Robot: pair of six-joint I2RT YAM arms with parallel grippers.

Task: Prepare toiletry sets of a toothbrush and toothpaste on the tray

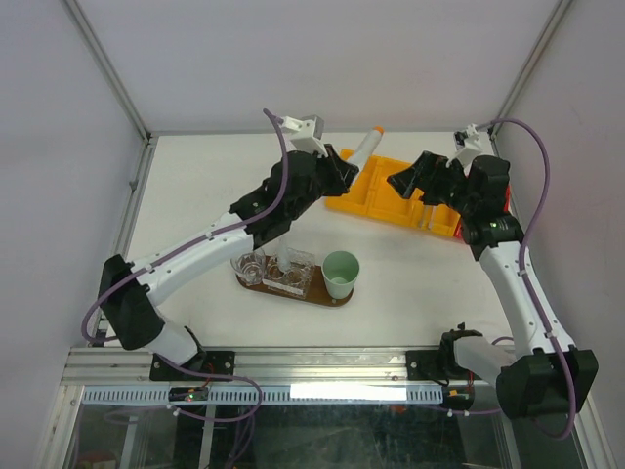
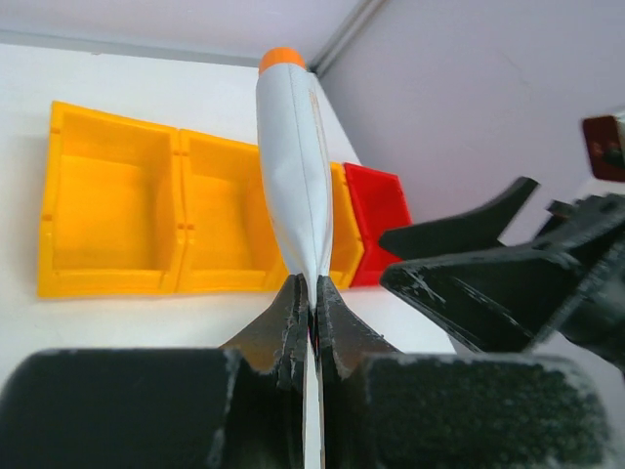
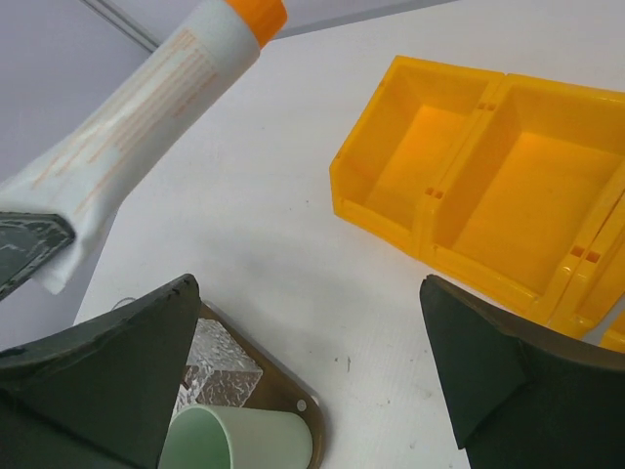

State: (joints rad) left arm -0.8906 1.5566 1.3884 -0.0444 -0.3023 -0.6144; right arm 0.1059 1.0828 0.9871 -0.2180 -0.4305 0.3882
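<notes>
My left gripper (image 1: 348, 169) is shut on the flat end of a white toothpaste tube (image 1: 364, 149) with an orange cap. It holds the tube in the air over the left end of the yellow bin. In the left wrist view the tube (image 2: 293, 166) rises from between the closed fingers (image 2: 293, 313). My right gripper (image 1: 411, 177) is open and empty above the bin, close to the right of the tube (image 3: 146, 137). The dark brown oval tray (image 1: 256, 284) lies nearer the arms and also shows in the right wrist view (image 3: 293, 396). I cannot make out any brush clearly.
A mint-green cup (image 1: 341, 272) and clear glasses (image 1: 288, 269) stand on the tray. The yellow compartmented bin (image 1: 383, 200) sits at the back with a red bin (image 2: 376, 210) beside it. The right gripper's fingers (image 2: 488, 283) are near the left gripper.
</notes>
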